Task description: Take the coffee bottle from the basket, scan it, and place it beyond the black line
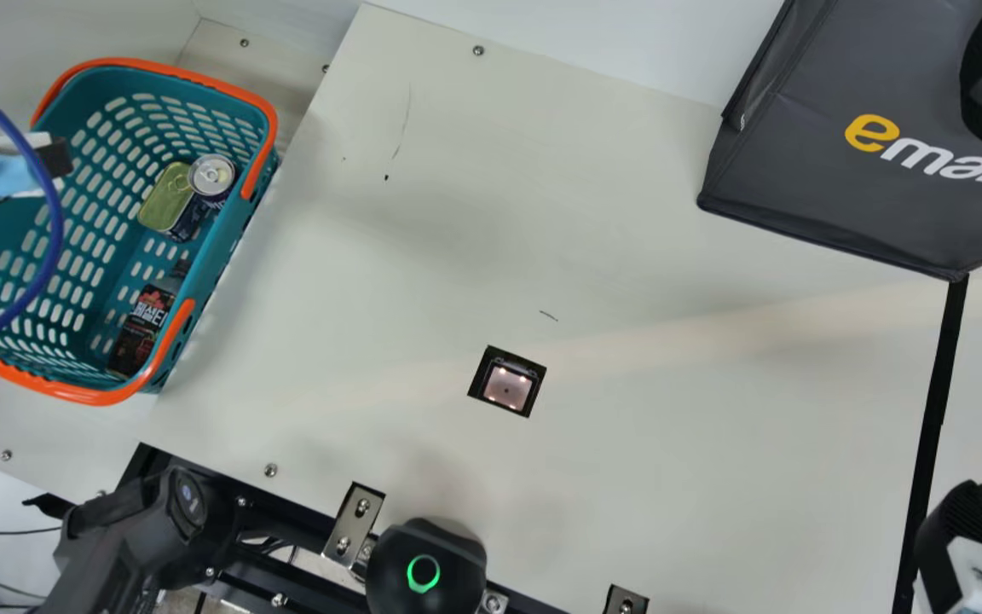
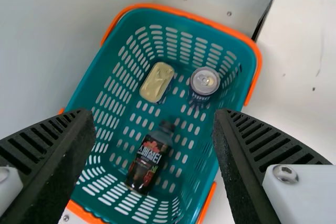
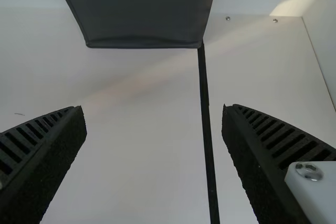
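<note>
Left wrist view, bottle (image 2: 149, 158) in basket (image 2: 173, 10), below hand (image 1: 56, 159)

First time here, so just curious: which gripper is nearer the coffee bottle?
Left. The left gripper is over the basket that holds the coffee bottle; the right gripper is far off, by the black line.

One plastic basket (image 2: 194, 26) contains one coffee bottle (image 2: 149, 161), one round can (image 2: 205, 81) and one rectangular tin (image 2: 156, 82). Table (image 1: 627, 477): one shopping bag (image 1: 840, 196), one scanner (image 1: 507, 386), one black line (image 1: 934, 409).
</note>
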Robot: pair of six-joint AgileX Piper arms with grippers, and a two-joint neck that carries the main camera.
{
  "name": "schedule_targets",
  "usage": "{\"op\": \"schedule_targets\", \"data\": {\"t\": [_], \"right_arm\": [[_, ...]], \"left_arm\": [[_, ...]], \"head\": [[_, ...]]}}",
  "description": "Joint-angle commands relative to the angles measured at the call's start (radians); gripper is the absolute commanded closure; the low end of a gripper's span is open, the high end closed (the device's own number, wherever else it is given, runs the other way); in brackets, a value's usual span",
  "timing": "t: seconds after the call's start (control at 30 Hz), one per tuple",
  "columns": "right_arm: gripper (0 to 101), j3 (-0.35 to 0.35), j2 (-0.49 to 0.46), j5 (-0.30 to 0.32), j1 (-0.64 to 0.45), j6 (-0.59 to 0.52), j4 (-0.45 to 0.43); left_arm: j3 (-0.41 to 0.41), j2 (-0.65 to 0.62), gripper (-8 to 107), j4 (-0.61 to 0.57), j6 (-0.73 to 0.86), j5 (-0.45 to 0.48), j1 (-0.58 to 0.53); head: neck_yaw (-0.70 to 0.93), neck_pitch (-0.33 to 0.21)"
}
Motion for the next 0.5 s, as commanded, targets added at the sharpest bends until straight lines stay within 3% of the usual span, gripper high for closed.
{"op": "schedule_targets", "data": {"t": [0.0, 0.47], "right_arm": [[11, 0.0, 0.0, 0.0, 0.0, 0.0, 0.0], [11, 0.0, 0.0, 0.0, 0.0, 0.0, 0.0]], "left_arm": [[-0.003, 0.014, 9, -0.003, 0.021, 0.015, 0.022], [-0.005, 0.107, 9, 0.024, 0.06, 0.063, 0.013]], "head": [[0.002, -0.026], [0.002, -0.026]]}}
